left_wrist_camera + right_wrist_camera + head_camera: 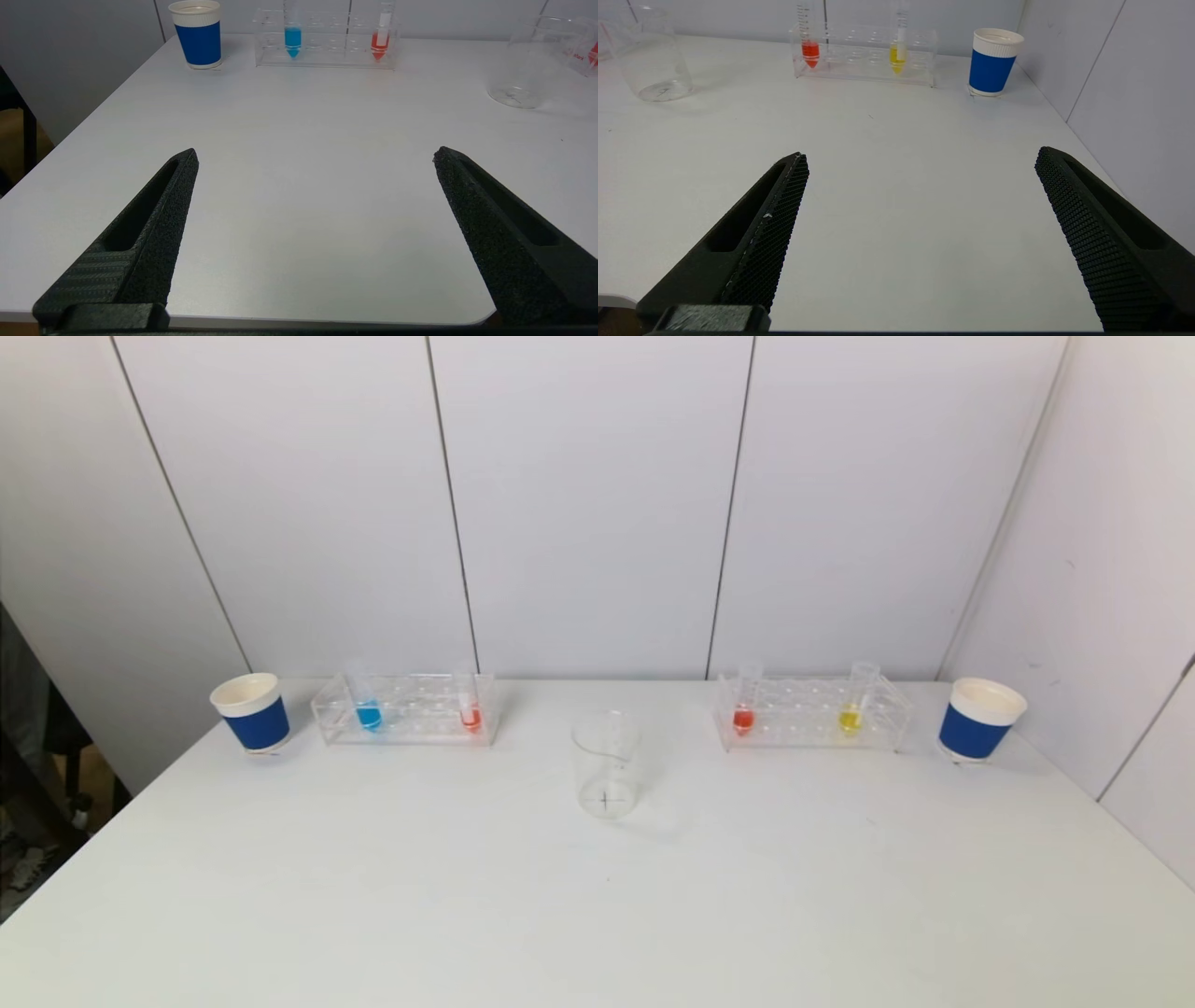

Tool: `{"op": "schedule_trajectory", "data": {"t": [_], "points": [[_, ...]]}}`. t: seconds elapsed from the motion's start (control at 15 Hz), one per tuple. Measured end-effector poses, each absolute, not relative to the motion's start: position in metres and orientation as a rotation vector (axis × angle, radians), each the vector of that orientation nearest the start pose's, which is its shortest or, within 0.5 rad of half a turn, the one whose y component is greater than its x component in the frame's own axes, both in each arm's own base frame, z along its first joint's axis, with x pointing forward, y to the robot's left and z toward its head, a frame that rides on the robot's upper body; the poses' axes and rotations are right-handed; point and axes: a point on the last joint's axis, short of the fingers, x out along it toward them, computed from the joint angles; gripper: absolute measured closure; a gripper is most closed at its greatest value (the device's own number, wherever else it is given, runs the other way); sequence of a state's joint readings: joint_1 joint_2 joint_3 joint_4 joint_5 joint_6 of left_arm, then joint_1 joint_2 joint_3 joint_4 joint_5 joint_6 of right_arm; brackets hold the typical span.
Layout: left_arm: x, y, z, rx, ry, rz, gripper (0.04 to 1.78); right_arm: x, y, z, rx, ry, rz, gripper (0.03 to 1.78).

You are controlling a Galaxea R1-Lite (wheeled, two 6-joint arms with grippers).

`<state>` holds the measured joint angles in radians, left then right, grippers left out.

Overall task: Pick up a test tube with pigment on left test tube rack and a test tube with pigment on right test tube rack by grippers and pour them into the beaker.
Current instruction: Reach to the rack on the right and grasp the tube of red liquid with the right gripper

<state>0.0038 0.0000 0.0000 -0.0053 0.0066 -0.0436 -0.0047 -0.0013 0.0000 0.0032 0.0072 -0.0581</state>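
Observation:
The clear left rack (406,709) holds a blue-pigment tube (368,714) and a red-pigment tube (470,717). The clear right rack (810,712) holds a red-pigment tube (743,717) and a yellow-pigment tube (850,717). An empty glass beaker (606,764) stands between them, nearer me. Both arms are out of the head view. My left gripper (316,156) is open and empty over the table's near edge, far from the blue tube (293,39) and red tube (379,44). My right gripper (921,158) is open and empty, far from the red tube (810,50) and yellow tube (897,57).
A blue paper cup (252,712) stands left of the left rack, and another blue cup (978,719) stands right of the right rack. White wall panels rise behind the racks and along the right side. The white table (597,915) spreads bare toward me.

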Motion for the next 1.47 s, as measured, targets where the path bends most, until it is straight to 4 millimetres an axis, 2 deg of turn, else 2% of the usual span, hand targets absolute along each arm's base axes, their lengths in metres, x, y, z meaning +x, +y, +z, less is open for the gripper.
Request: {"op": "schedule_trajectory", "data": {"t": [1.47], "points": [[-0.0228, 0.0001, 0.0761, -0.044, -0.006, 0.011, 0.06, -0.0229, 0.0003, 0.0752, -0.062, 0.001, 0.004, 0.04]]}}
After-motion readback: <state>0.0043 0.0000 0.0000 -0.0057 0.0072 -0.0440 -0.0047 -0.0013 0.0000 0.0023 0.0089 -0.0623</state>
